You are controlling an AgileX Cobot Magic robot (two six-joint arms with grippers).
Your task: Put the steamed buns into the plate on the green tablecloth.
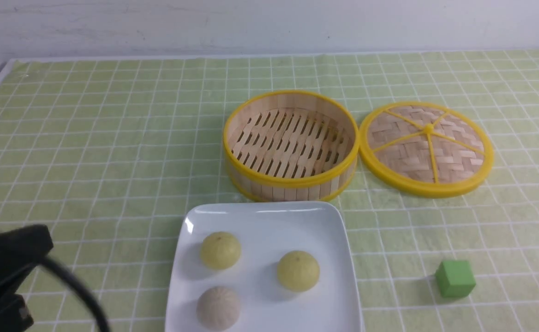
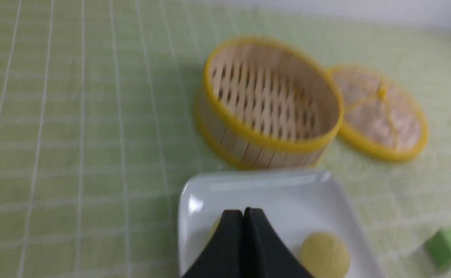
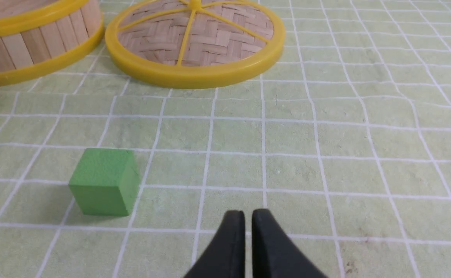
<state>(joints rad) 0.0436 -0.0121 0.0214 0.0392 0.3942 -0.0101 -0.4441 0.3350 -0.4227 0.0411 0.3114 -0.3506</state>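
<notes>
both steamed buns [image 1: 259, 262] on the plate [image 1: 306, 221], left jaws [image 2: 243, 212] together, right jaws [image 3: 248, 213] slightly apart

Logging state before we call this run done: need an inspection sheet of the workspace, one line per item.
surface: green tablecloth, white grid lines, slight ripples at the right
job's things: both yellow buns in the white plate, apart
clutter: greyish bun also in the plate; steamer behind it, no bun seen inside; woven lid beside the steamer; green cube right of the plate
grippers: left shut, nothing held; right slightly open, nothing held
cables: dark, blurred curved strip by the left arm, possibly a cable
surroundings: pale wall behind
</notes>
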